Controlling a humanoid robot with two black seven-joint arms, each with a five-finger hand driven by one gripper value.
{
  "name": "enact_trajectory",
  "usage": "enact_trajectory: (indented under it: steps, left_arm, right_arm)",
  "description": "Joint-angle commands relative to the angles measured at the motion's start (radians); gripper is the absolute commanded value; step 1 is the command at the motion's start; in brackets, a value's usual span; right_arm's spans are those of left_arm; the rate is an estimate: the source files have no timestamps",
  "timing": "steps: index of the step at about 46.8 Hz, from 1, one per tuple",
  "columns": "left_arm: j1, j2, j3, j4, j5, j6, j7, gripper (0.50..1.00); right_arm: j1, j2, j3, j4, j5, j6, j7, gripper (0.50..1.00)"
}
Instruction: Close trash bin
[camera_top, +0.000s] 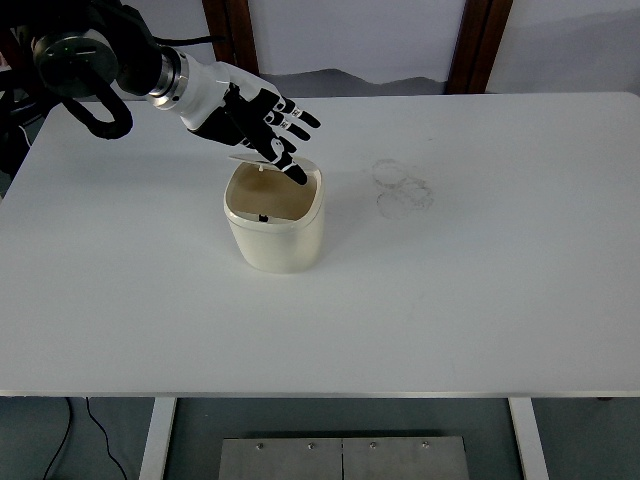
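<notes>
A cream trash bin (274, 235) stands on the white table (450, 300), left of the middle. Its hinged lid (243, 158) is tipped partway over the opening and mostly hidden under my left hand (262, 125). That hand slants down against the lid with its fingers (296, 117) spread, holding nothing. Part of the bin's brown inside still shows below the fingertips. The left arm comes in from the upper left. My right arm does not show.
Faint ring marks (400, 187) stain the table right of the bin. Dark wooden posts (476, 45) stand behind the far edge. A metal base plate (342, 458) and a cable (70, 430) lie on the floor below the near edge.
</notes>
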Motion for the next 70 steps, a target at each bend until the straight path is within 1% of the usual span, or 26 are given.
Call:
enact_trajectory:
  steps: [1, 7, 25, 43, 57, 70]
  left_arm:
    - [-0.015, 0.0, 0.036, -0.01, -0.015, 0.0, 0.001, 1.0]
    - [-0.031, 0.0, 0.072, -0.019, -0.029, 0.0, 0.001, 1.0]
    - [-0.032, 0.0, 0.078, -0.019, -0.032, 0.0, 0.001, 1.0]
    - [-0.02, -0.003, 0.098, -0.019, -0.032, 0.0, 0.001, 1.0]
    - [0.023, 0.0, 0.109, -0.019, -0.03, 0.009, 0.001, 1.0]
    - [0.022, 0.002, 0.109, -0.019, -0.032, 0.015, 0.001, 1.0]
  right_arm:
    - [0.001, 0.0, 0.0, 0.0, 0.0, 0.0, 0.0, 0.995]
    - [0.001, 0.0, 0.0, 0.0, 0.0, 0.001, 0.0, 0.995]
    - [0.001, 0.0, 0.0, 0.0, 0.0, 0.0, 0.0, 0.995]
    - [0.001, 0.0, 0.0, 0.0, 0.0, 0.0, 0.0, 0.995]
    - [0.001, 0.0, 0.0, 0.0, 0.0, 0.001, 0.0, 0.995]
    - [0.001, 0.0, 0.0, 0.0, 0.0, 0.001, 0.0, 0.995]
